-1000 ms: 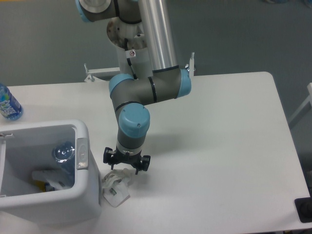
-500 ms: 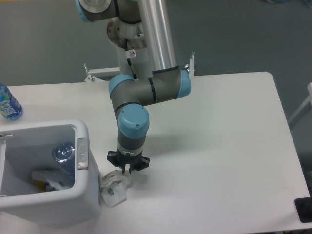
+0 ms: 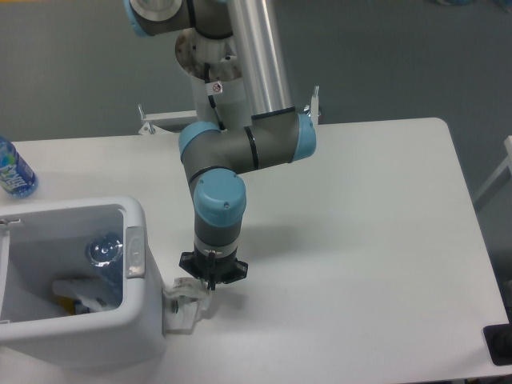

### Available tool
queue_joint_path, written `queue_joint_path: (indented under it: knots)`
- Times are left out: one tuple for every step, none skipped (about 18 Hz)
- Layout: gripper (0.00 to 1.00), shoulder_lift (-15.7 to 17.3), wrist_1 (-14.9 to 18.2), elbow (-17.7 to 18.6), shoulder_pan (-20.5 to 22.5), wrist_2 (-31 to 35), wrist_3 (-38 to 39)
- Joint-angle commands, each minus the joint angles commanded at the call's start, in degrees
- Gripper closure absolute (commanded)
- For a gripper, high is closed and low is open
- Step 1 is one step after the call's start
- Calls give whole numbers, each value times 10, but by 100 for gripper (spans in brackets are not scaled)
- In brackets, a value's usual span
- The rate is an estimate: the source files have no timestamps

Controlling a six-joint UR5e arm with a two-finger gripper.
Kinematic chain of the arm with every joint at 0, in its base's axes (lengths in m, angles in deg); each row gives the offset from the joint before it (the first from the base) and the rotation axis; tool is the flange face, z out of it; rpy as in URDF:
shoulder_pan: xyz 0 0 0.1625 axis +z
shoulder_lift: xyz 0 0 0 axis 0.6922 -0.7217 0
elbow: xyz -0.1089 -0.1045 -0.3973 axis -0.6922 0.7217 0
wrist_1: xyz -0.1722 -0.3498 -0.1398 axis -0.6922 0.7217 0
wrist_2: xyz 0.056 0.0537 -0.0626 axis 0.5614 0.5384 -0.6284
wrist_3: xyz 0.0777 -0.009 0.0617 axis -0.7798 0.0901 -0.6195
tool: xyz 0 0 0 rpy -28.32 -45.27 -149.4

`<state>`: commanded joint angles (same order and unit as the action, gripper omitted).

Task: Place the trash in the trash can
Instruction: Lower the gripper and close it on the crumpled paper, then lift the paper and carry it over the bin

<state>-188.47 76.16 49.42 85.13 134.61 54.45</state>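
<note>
Wrapper: the small crumpled white wrapper (image 3: 186,302) sits at the near edge of the table, pressed up against the outer right wall of the bin, its top pinched under the claw; it hangs a little taller and narrower than a flat scrap would
Claw: the gripper (image 3: 210,282) points straight down over the wrapper's upper right corner, its fingers drawn in tight together on the wrapper, so it is grasping it
Bin: the white trash can (image 3: 144,312) fills the near left corner of the table, thick-walled with rounded corners, open at the top, a grey oval latch (image 3: 134,251) on its right rim
Bottle in bin: a clear plastic bottle (image 3: 104,249) lies inside the bin against the right inner wall, seen end-on
Other contents: a pale crumpled lump with a bit of yellow (image 3: 80,295) lies on the bin floor; what it is cannot be told
Table: white tabletop (image 3: 360,240), rounded at the far right corner
Arm: the grey and light blue arm (image 3: 240,152) comes down from a silver column behind the table and bends at a blue-capped joint just above the claw
Far bottle: a bluish bottle with a blue and white label (image 3: 12,170) stands at the far left edge of the table, well apart from the claw and partly cut off by the picture's edge
</note>
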Motion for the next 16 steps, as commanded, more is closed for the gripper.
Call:
queue_joint_path:
  knots:
    - [100,0,0,-3,3,0,-1]
    - [100,0,0,-12,4,1,0]
    - [100,0,0,-22,9,0,0]
    - [100,1,0,-33,19,0,1]
    - [100,5,0,-49,24,0,2]
    - [100,7,0,-72,26,0,3]
    - [100,9,0,-96,36,0,7]
    - [100,11,0,-120,46,-2,25]
    - [100,14,0,-147,55,-3,51]
    - [100,15,0,-170,62,-4,74]
    - [100,15,0,-192,68,-4,92]
    - [100,16,0,-210,70,-4,102]
    - [100,18,0,-225,76,-5,109]
    - [100,25,-1,-236,78,-8,119]
    - [100,35,0,-243,78,-15,133]
    - [100,47,-1,-245,76,-20,149]
